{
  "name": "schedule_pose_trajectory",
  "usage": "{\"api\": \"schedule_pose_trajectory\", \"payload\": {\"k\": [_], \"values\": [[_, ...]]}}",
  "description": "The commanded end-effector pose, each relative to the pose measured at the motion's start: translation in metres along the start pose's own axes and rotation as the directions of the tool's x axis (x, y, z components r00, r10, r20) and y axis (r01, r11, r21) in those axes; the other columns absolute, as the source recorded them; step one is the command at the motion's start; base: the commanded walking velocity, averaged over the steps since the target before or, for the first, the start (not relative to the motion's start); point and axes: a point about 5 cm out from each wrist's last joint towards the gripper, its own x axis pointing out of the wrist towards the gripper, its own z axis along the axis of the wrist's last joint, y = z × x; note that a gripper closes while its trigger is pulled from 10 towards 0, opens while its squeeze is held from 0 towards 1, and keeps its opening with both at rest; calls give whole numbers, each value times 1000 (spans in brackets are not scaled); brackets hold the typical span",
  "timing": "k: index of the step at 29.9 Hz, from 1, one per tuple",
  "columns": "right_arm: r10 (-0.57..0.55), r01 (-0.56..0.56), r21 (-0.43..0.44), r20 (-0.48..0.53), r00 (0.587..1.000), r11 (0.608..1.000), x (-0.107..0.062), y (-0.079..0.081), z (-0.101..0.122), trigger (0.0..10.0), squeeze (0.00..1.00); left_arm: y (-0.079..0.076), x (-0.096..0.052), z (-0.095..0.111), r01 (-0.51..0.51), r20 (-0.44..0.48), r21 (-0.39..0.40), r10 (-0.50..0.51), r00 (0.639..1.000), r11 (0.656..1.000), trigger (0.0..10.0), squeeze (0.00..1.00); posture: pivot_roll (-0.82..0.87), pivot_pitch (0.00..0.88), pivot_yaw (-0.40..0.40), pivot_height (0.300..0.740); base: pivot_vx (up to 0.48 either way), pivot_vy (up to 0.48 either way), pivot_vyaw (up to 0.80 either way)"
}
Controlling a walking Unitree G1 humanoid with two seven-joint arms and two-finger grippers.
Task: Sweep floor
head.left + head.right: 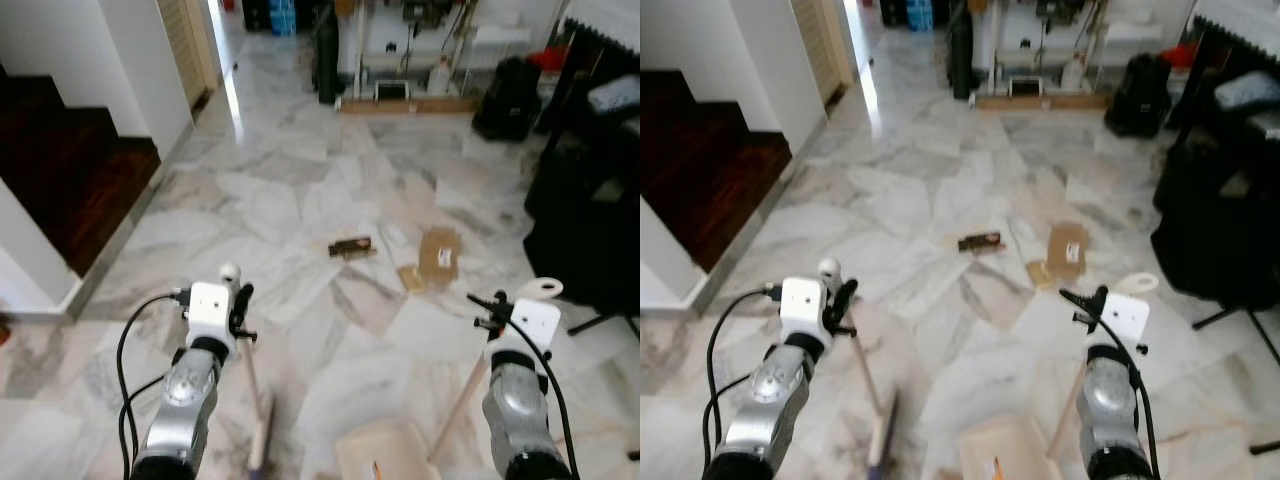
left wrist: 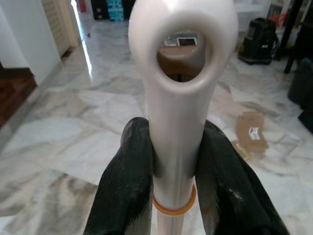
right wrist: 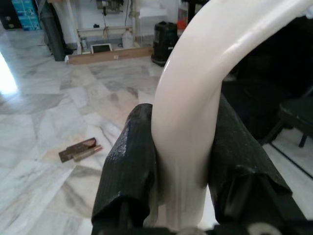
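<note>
- The broom stands just in front of the robot on its left side: a pale stick slanting down to a narrow brush head that rests on the marble floor near the bottom edge of the head view.
- Its handle is cream plastic with a hanging hole at the top and an orange ring lower on the stick; the left gripper is clamped on it just below the hole, a black finger on either side.
- The dustpan lies flat on the floor between the two arms, beige, with a long slanted stick ending in a cream loop grip.
- The right gripper is closed around that loop grip, its black fingers pressing both sides of it.
- The litter is ahead and well apart from the brush head: a small dark brown box, and to its right flattened cardboard scraps.
- By my reading, the step in hand is the approach: tools held, no sweeping begun.
- The next move calls for stepping forward, setting the brush head beyond the litter, and drawing it back toward the pan's lip.
- Farther out: dark wooden stairs on the left, black bags and furniture on the right.
</note>
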Motion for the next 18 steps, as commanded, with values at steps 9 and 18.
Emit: {"api": "schedule_pose_trajectory", "payload": {"k": [9, 18], "values": [[23, -23, 16, 41, 999, 1000, 1, 9, 7, 10000, 0, 8, 3, 9, -17, 44, 25, 16, 999, 1000, 10000, 0, -19, 0, 6, 740, 375, 0, 0], [18, -19, 31, 28, 999, 999, 0, 9, 5, 10000, 0, 9, 2, 8, -13, 43, 28, 12, 999, 1000, 10000, 0, -20, 0, 10, 740, 374, 0, -319]]}}
